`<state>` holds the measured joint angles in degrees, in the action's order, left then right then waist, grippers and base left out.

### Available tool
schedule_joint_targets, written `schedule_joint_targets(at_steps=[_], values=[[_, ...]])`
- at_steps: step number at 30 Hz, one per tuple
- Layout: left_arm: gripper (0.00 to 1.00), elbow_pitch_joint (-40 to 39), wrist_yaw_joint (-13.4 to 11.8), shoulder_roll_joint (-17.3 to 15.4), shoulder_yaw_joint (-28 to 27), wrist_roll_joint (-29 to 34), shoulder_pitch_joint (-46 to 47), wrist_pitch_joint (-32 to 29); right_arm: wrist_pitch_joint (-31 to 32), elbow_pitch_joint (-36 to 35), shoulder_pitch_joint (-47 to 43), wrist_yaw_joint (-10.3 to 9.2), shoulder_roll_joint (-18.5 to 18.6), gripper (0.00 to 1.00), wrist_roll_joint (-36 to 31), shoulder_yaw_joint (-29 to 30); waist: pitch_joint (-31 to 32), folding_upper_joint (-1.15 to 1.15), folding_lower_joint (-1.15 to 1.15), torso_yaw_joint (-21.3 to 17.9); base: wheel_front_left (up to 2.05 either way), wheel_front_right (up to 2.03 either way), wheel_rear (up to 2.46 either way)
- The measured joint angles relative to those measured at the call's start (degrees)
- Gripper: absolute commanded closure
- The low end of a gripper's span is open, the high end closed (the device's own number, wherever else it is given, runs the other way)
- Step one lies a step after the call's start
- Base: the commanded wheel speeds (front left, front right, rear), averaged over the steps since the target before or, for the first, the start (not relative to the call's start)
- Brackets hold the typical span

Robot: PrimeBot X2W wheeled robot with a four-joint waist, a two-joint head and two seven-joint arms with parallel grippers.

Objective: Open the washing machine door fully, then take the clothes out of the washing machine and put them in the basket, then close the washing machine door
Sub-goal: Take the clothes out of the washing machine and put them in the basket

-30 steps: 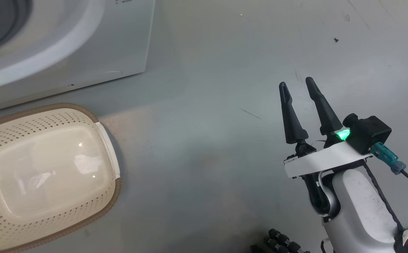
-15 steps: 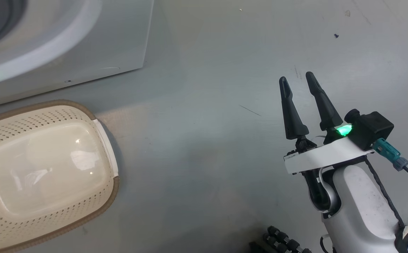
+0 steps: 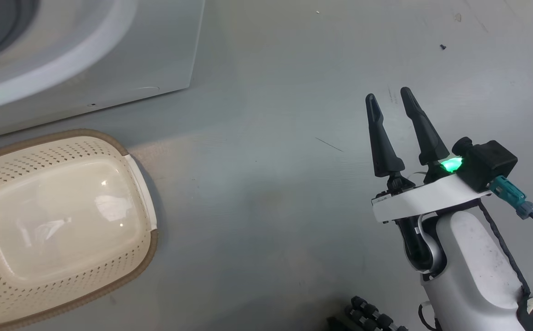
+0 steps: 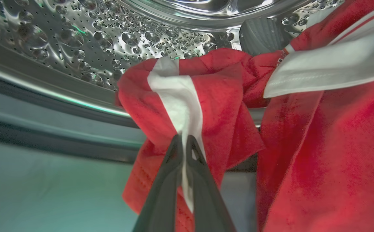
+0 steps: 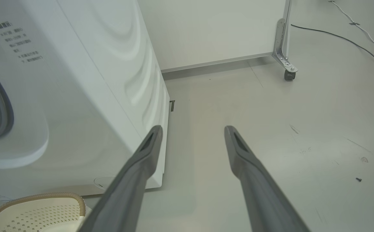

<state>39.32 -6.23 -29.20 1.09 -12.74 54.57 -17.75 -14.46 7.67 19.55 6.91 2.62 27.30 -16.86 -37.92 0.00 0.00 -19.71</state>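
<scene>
Left claw (image 4: 183, 138): clamped shut on a white strip of the clothes (image 4: 303, 145). Soft, fleecy bright-red fabric with white panels, draped across the lip of the drum (image 4: 77, 35); number of garments hard to tell. Drum of shiny dimpled steel, dotted with small holes. Right claw (image 3: 389, 94): spread wide, gripping nothing, two long dark tapered fingers (image 3: 383, 142) over smooth grey floor (image 3: 271, 184), right of the washing machine (image 3: 124, 59). One basket (image 3: 152, 246), cream perforated plastic, brown rim, rounded rectangle, near left, just beside the glossy white machine.
</scene>
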Motion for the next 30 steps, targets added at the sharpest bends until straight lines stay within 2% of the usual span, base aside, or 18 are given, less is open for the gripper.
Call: schedule_joint_targets(at_steps=[9,21,30], values=[[1.0,1.48,0.08,2.4,0.85,-0.02,0.2,3.55,0.0,0.12,0.0,-0.49,0.0,0.0,-0.13,1.0,1.22,0.0,0.0,1.04,0.0,0.0,0.0],[1.0,3.03,2.72,6.83,2.86,-0.13,0.1,10.11,-0.02,1.29,0.0,-0.49,0.01,0.0,-2.43,2.49,4.39,0.0,0.0,3.93,0.0,0.0,0.0],[1.0,4.24,4.61,10.44,4.57,-0.37,-3.39,15.52,-0.04,2.61,-0.12,-0.48,0.03,0.0,-3.36,3.67,7.84,0.0,0.0,6.77,0.0,0.0,0.0]])
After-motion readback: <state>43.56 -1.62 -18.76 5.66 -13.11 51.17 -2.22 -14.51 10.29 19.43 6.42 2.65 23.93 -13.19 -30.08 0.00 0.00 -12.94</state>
